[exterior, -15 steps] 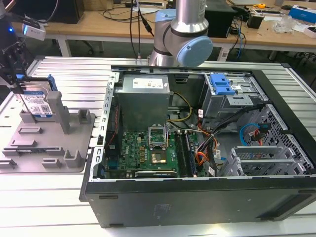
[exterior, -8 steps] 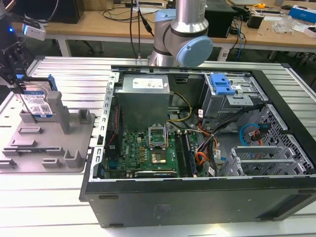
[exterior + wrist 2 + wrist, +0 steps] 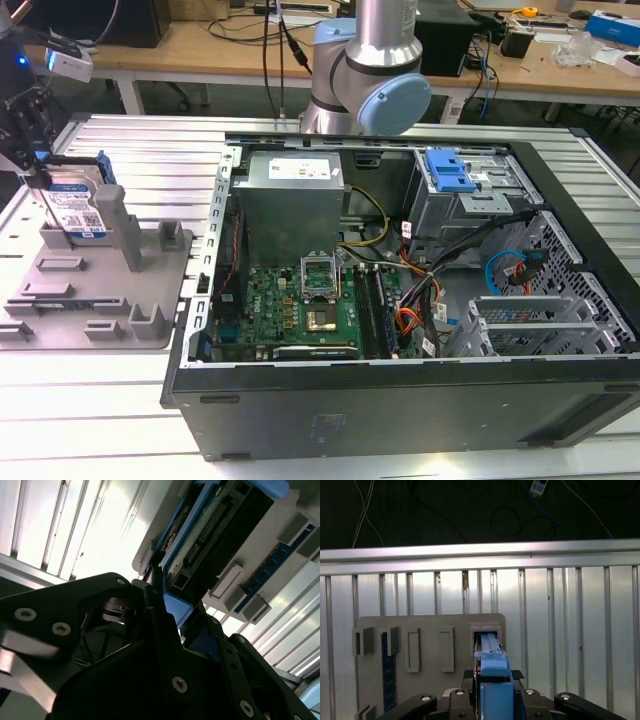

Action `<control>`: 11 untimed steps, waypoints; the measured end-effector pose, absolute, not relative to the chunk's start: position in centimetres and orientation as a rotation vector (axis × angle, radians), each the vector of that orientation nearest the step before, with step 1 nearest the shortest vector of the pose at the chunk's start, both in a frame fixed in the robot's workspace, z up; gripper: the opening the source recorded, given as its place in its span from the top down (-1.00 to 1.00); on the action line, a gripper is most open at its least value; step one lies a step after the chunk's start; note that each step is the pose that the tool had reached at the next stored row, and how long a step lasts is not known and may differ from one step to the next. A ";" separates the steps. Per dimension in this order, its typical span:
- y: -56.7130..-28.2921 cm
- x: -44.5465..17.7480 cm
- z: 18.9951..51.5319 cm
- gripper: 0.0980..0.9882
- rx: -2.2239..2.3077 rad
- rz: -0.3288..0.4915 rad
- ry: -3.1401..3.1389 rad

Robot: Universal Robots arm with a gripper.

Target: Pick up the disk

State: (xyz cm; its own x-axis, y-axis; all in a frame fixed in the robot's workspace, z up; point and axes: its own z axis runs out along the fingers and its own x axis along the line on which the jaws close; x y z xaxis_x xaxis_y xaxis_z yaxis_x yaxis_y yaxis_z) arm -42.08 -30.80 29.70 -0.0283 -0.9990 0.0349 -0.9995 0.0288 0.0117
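Standing upright on its edge in a slot of the grey holder (image 3: 100, 290), the disk (image 3: 75, 205) is sitting at the exterior view's left, its white-and-blue label facing the camera and a blue rail running along its top and side. The end effector (image 3: 38, 172) is reaching down over the disk's upper corner there, with its dark body rising out of the top-left corner of the picture. In the first wrist view the end effector (image 3: 492, 692) is straddling the disk (image 3: 492, 665) edge-on, its black fingers (image 3: 457, 700) sitting close against both sides of the blue rail, so it is looking nearly closed around the disk, though firm contact is not something I can tell for sure. In the second wrist view the disk (image 3: 210, 535) is showing its connector edge and blue rail, with the end effector (image 3: 167, 607) pressing in around its near end. The holder is lying flat on the ribbed metal table (image 3: 90, 420), and other raised slots are standing up from it. Right beside the holder, toward the exterior view's right, an open computer case (image 3: 400, 290) is lying on the same table, showing a green circuit board (image 3: 300, 305), a grey power supply (image 3: 295, 195) and bundled cables (image 3: 420, 300). The arm (image 3: 375, 70) is rising behind the case.
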 end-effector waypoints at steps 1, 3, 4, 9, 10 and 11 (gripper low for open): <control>-30.8 -42.1 29.7 0.39 2.166 0.025 -2.229; -30.8 -42.1 29.7 0.39 2.166 0.025 -2.229; -30.8 -42.1 29.7 0.39 2.166 0.025 -2.229; -30.9 -42.1 30.2 0.39 2.166 0.025 -2.229; -30.9 -42.1 30.4 0.39 2.166 0.025 -2.229; -30.9 -42.1 30.7 0.39 2.166 0.025 -2.229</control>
